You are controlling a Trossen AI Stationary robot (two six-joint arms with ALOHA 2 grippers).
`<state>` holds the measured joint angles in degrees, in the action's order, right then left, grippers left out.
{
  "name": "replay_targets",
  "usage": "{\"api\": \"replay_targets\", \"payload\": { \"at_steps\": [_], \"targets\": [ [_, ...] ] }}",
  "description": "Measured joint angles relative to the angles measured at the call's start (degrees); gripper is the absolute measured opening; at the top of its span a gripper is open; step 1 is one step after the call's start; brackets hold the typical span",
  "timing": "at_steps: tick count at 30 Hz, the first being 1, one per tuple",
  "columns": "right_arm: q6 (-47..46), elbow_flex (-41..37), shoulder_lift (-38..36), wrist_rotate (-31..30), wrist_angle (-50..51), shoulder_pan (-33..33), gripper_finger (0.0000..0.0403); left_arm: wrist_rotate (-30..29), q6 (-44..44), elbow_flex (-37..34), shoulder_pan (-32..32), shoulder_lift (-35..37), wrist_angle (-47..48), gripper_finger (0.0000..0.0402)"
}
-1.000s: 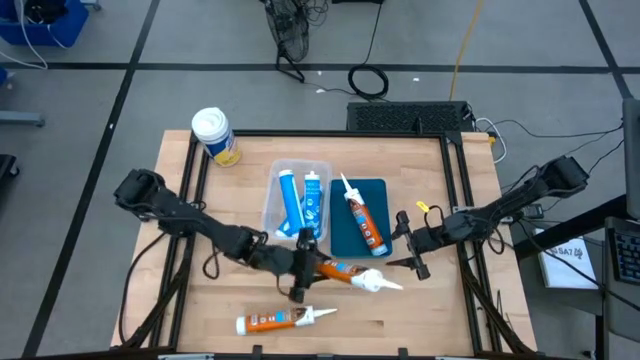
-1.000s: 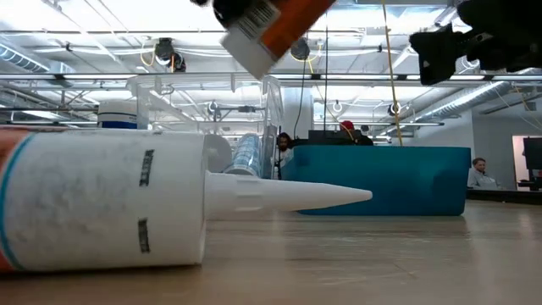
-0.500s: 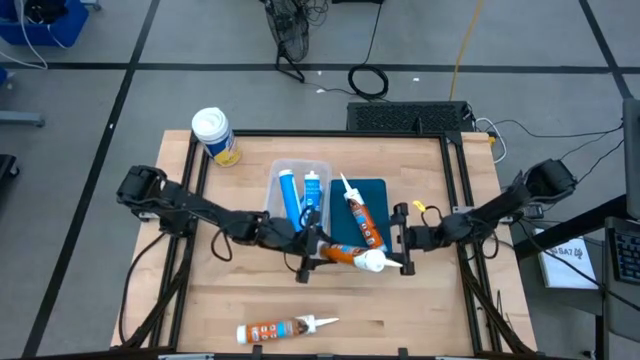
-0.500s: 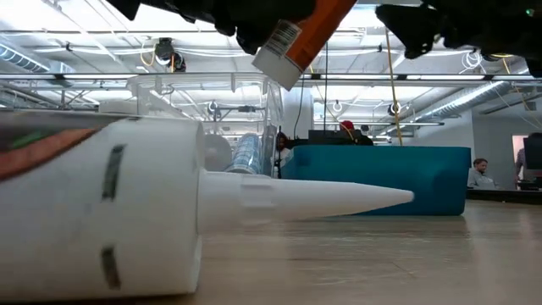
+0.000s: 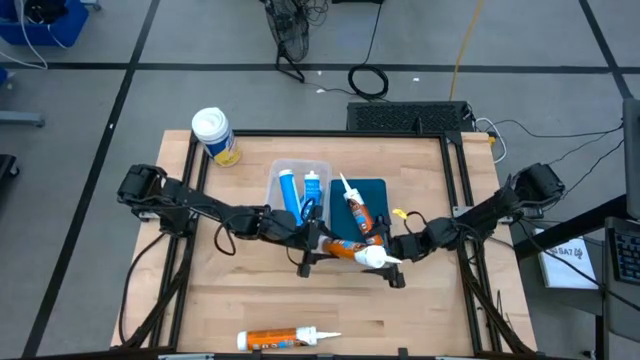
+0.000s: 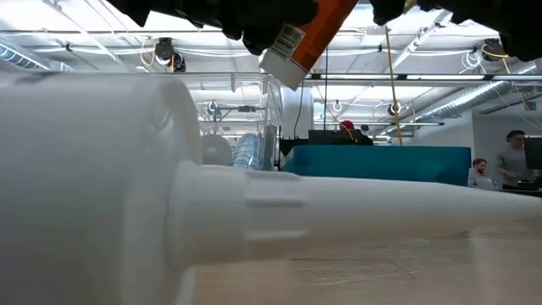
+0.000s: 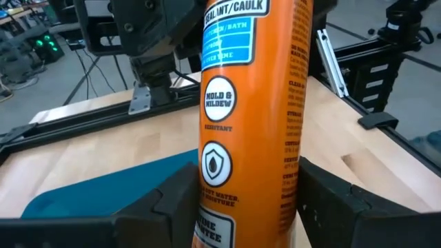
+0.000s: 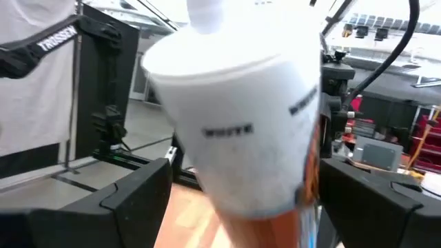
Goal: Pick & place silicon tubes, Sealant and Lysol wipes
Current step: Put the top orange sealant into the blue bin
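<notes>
Orange sealant cartridge (image 5: 345, 247) mid-handover: left gripper (image 5: 312, 247) clamps it, right gripper (image 5: 392, 262) open at its white end. Two blue tubes (image 5: 300, 198) binned, one cartridge on blue mat (image 5: 385, 190). Another cartridge (image 5: 275, 341) and wipes (image 5: 216, 135) left.

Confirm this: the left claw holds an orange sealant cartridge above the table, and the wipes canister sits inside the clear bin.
Not quite. The left claw does hold the orange cartridge, but the wipes canister is not inside the clear bin. The high view shows it outside, at the table's far left corner.
</notes>
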<state>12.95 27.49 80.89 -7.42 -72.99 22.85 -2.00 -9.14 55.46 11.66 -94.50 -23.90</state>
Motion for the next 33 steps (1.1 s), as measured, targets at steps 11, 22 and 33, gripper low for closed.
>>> {"api": "replay_targets", "payload": {
  "at_steps": [11,22,33],
  "targets": [
    [-0.3,2.2,2.5,0.0,0.5,-1.8,0.0298,1.4,-0.7,0.0,-0.3,0.0,0.0,0.0205],
    [0.4,2.2,2.5,-0.2,-0.6,-3.0,0.0207,1.2,0.5,0.0,-0.3,0.0,-0.1,0.0202],
    [0.1,2.1,-0.7,-1.7,3.5,-2.9,0.0204,-0.8,6.7,0.0,-0.4,0.0,-0.2,0.0293]
  ]
}}
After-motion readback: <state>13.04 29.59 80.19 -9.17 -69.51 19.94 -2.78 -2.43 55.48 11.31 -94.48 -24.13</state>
